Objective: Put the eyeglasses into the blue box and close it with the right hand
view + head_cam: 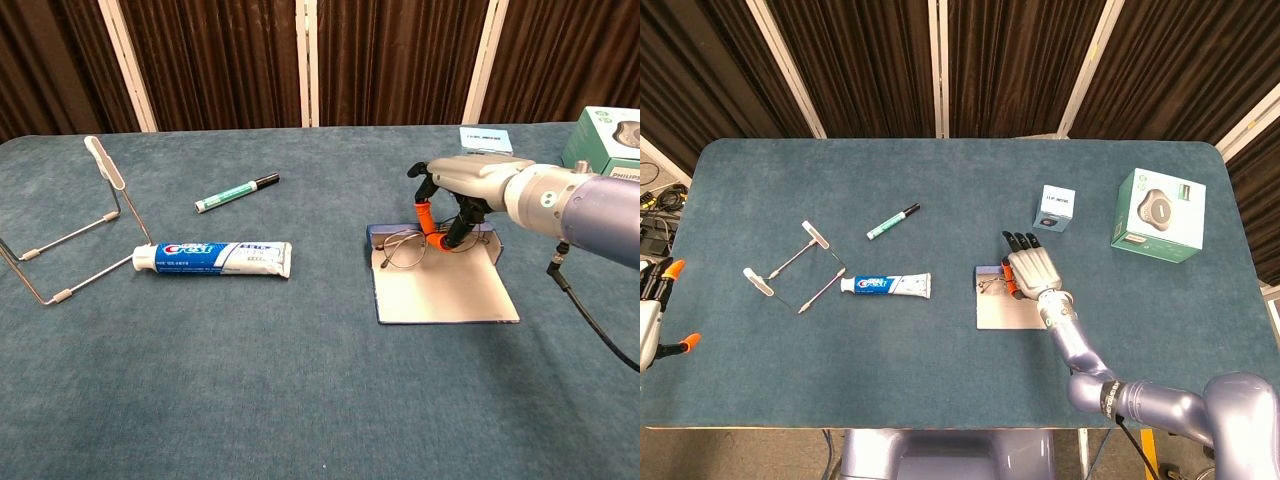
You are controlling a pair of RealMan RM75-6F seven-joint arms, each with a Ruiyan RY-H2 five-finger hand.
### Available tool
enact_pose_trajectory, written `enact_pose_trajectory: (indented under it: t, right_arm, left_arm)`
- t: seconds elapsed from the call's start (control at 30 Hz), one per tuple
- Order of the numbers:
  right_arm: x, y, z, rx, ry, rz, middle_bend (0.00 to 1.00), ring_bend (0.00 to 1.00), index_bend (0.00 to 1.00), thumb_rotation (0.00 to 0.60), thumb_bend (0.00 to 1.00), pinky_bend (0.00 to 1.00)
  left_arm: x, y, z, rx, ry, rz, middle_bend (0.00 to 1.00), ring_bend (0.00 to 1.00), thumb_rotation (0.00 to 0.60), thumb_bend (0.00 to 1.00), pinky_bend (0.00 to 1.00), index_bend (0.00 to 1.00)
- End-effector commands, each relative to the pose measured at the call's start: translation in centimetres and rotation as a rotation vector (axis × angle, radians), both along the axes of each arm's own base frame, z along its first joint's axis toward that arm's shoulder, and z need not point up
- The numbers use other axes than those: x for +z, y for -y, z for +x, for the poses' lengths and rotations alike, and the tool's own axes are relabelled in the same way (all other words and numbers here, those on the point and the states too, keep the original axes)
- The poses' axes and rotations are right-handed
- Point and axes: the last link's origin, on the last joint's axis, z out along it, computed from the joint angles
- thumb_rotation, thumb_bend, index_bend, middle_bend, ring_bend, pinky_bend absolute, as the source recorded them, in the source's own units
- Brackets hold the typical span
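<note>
On the blue desk (200, 380), the right hand (455, 200) holds the eyeglasses (405, 250) in its fingers (428, 222), over the far edge of the open blue box (440, 290). Releasing them and closing the lid are not yet done.

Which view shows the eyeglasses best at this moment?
The chest view: the eyeglasses show a lens and wire frame clearly at the far end of the blue box, held by the right hand. In the head view they are a small glint beside the hand, mostly covered by it.
</note>
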Motion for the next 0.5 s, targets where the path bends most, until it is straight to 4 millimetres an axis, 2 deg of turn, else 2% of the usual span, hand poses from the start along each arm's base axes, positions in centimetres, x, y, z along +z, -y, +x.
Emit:
enact_pose_trajectory:
  t: [0.03,0.1,0.17,0.27,0.5]
  right_arm:
    - [-0.1,0.1,0.0,-0.012,0.004,-0.001,0.0,0.0,0.58,0.6,0.35,0.0]
    - [-0.2,0.0,-0.1,-0.015,0.005,-0.003,0.0,0.0,0.48,0.6,0.34,0.0]
    - [-0.2,-0.1,-0.2,-0.016,0.004,0.0,0.0,0.0,0.32,0.6,0.32,0.0]
    - [0.0,-0.3,-0.1,-0.004,0.004,-0.004,0.0,0.0,0.17,0.6,0.27,0.0]
    - [0.8,-1.0,0.3,0.051,0.005,-0.016,0.0,0.0,0.08,0.6,0.15,0.0]
  left_arm:
    - [0.0,0.0,0.0,0.0,0.0,0.001,0.0,0.0,0.6,0.0,0.0,0.0]
    - [0.0,-0.1,0.0,0.0,-0.001,0.001,0.0,0.0,0.6,0.0,0.0,0.0]
    - [0.0,-0.1,0.0,0.001,-0.002,0.0,0.0,0.0,0.6,0.0,0.0,0.0]
    - [-0.1,-0.1,0.0,0.001,-0.003,-0.002,0.0,0.0,0.6,0.0,0.0,0.0]
    - [-0.1,-0.1,0.0,-0.002,-0.003,-0.002,0.0,0.0,0.6,0.0,0.0,0.0]
